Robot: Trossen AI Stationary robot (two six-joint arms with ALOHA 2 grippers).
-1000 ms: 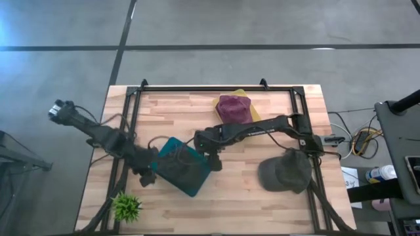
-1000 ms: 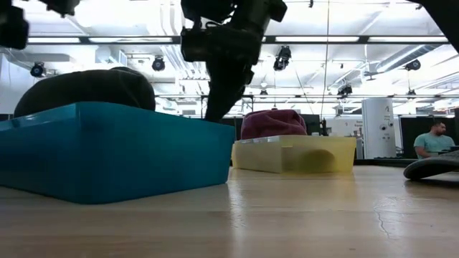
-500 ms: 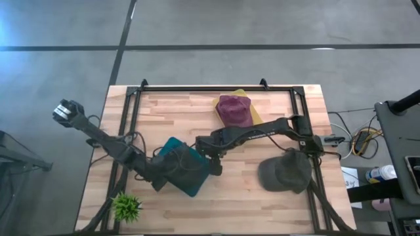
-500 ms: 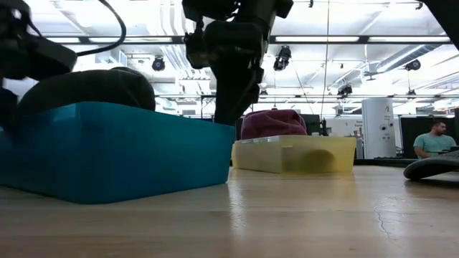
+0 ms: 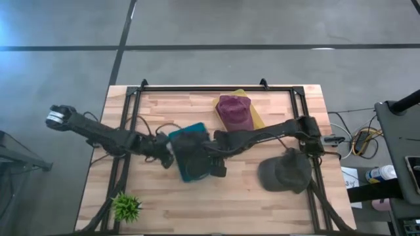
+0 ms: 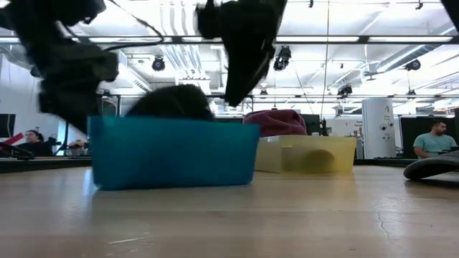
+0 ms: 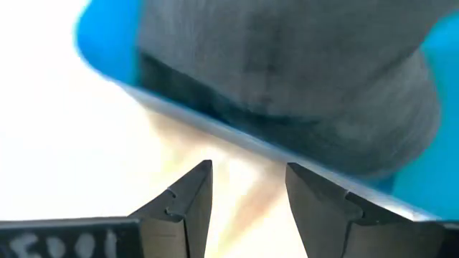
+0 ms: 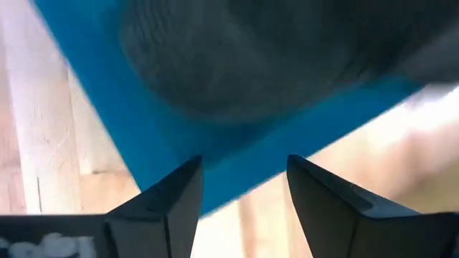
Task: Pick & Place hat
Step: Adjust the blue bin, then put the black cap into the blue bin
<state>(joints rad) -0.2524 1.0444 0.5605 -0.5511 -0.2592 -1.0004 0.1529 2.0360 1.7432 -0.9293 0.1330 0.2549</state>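
Note:
A dark grey hat [image 5: 195,156] lies inside a blue bin [image 5: 181,136] near the table's middle; its crown shows above the rim in the low view [image 6: 172,102]. My left gripper [image 5: 168,153] is open at the bin's left wall, with the bin's rim [image 7: 237,140] just ahead of its fingertips. My right gripper [image 5: 218,168] is open at the bin's near right corner, its fingers standing over the blue wall [image 8: 237,168]. A second grey hat [image 5: 285,172] rests on the table to the right. My left gripper [image 7: 247,183] comes slanting down at the bin's left wall with open fingers; I cannot tell whether it touches the wall. My right gripper [image 8: 244,168] points down over the bin's near right edge with open fingers; I cannot tell whether it touches the bin.
A maroon hat [image 5: 233,109] sits in a yellow bin [image 5: 253,117] at the far middle. A small green plant [image 5: 126,206] stands at the near left corner. Bare wood lies along the near edge. People sit in the room beyond [image 6: 434,140].
My left gripper swung from the bin's near left corner toward the far edge and right, ending at its left wall. The blue bin, with the hat in it, slid toward the table's right and far side and turned about. My right gripper drifted slightly toward the near edge.

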